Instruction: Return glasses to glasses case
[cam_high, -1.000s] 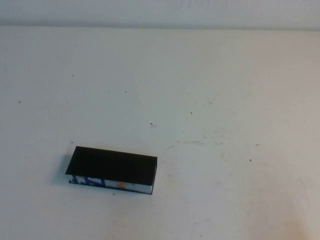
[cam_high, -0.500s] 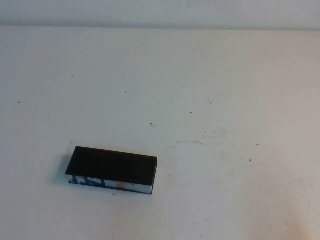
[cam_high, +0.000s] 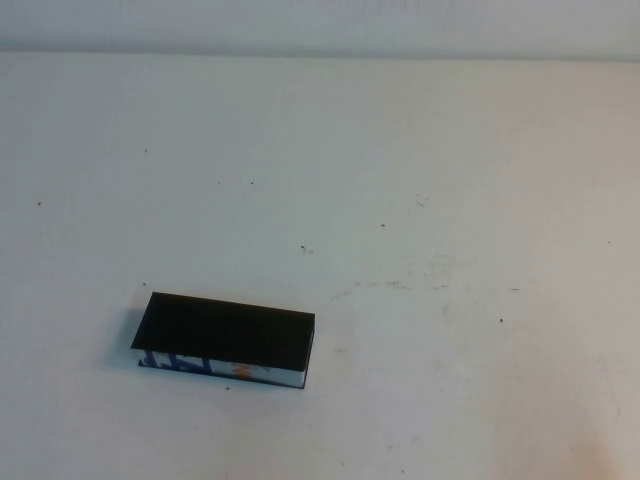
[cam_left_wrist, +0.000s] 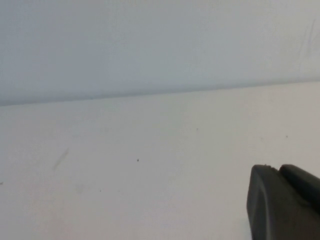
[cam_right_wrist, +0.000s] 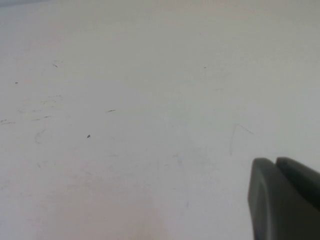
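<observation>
The glasses case (cam_high: 225, 335) lies flat on the white table (cam_high: 430, 170) at the near left, a black rectangular box with its lid down and a blue, white and orange strip (cam_high: 215, 367) along its near long edge. The glasses are out of view. Neither arm shows in the high view. My left gripper (cam_left_wrist: 277, 170) appears only in the left wrist view, its dark fingers pressed together over bare table, holding nothing. My right gripper (cam_right_wrist: 275, 162) appears only in the right wrist view, likewise shut and empty above bare table.
The table's far edge meets a pale wall (cam_high: 320, 30). Small dark specks and faint scuffs (cam_high: 400, 285) mark the tabletop to the right of the case.
</observation>
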